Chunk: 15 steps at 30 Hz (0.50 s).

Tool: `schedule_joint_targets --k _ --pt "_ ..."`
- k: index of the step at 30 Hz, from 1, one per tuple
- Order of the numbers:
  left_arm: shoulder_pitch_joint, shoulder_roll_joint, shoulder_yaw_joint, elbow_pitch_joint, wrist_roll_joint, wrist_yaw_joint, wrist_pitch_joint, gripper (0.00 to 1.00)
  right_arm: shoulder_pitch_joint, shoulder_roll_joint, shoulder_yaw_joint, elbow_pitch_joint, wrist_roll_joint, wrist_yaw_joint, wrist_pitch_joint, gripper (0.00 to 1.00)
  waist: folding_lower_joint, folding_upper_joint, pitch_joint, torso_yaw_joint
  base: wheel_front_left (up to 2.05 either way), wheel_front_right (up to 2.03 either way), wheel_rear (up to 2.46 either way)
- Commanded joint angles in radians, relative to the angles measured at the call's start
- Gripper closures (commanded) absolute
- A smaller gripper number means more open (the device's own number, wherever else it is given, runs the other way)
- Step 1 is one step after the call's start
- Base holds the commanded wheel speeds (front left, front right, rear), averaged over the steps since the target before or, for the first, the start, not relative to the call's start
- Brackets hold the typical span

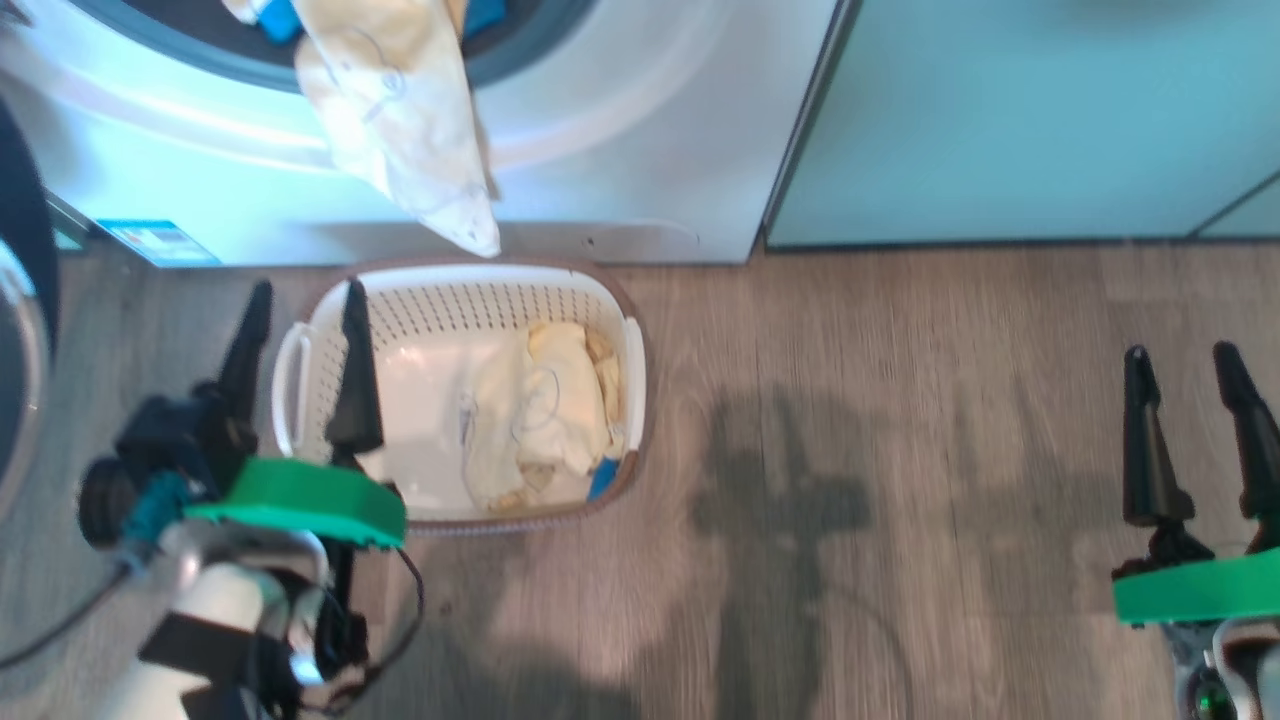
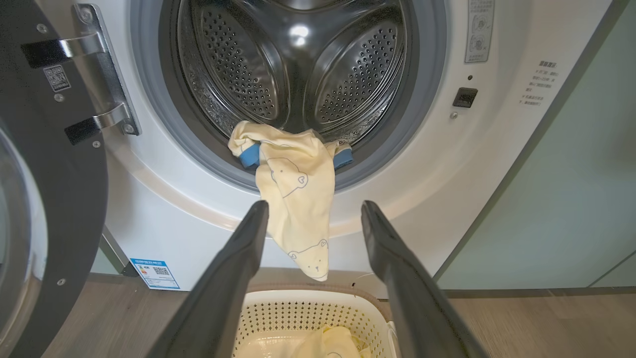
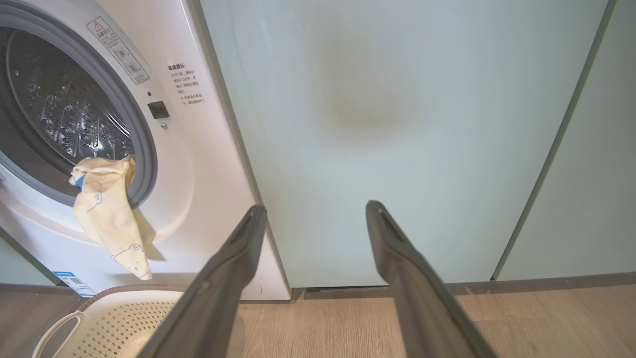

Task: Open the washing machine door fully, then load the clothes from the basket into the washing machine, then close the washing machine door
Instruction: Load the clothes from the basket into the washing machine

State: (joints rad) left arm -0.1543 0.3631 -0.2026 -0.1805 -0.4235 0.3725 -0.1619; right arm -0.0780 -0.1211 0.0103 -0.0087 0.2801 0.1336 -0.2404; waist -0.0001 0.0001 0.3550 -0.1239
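Left pincer (image 1: 307, 285), spread wide, hangs over the left wall of the small white perforated plastic basket (image 1: 450, 300) holding a pale-yellow cloth garment (image 1: 540, 400). A second garment (image 2: 298, 199) droops from the big white washing machine (image 1: 640, 120) (half in). Best to shift over the cloth and pinch a thick fold.

Before my dark fingers (image 2: 228, 283): pale-yellow clothes (image 2: 296, 199) with thin bear outlines and blue trim, a white washer (image 2: 169, 223) with grey gasket, a white perforated basket (image 1: 440, 300) with brown rim, pale-green cabinets (image 3: 397, 124).
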Motion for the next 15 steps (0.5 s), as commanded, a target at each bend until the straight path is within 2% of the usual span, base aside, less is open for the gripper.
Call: schedule_joint_targets --k 1,10,15 --pt "-0.003 0.012 0.027 -0.03 0.008 0.002 -0.015 0.0 0.015 -0.023 0.02 -0.03 -0.008 -0.003 0.006 0.0 0.0001 -0.0001 -0.04 0.017 0.0 0.0 0.0" --pt "0.086 -0.032 -0.025 0.011 -0.007 0.001 -0.029 0.0 0.085 -0.004 -0.006 -0.048 -0.022 -0.003 0.046 0.0 0.0001 -0.0001 -0.159 0.047 0.0 0.0 0.0" --pt "0.118 -0.031 -0.024 0.02 -0.016 0.004 -0.029 0.0 0.133 0.015 -0.027 -0.061 -0.026 -0.003 0.061 0.0 0.0001 -0.0001 -0.2 0.059 0.0 0.0 0.0"
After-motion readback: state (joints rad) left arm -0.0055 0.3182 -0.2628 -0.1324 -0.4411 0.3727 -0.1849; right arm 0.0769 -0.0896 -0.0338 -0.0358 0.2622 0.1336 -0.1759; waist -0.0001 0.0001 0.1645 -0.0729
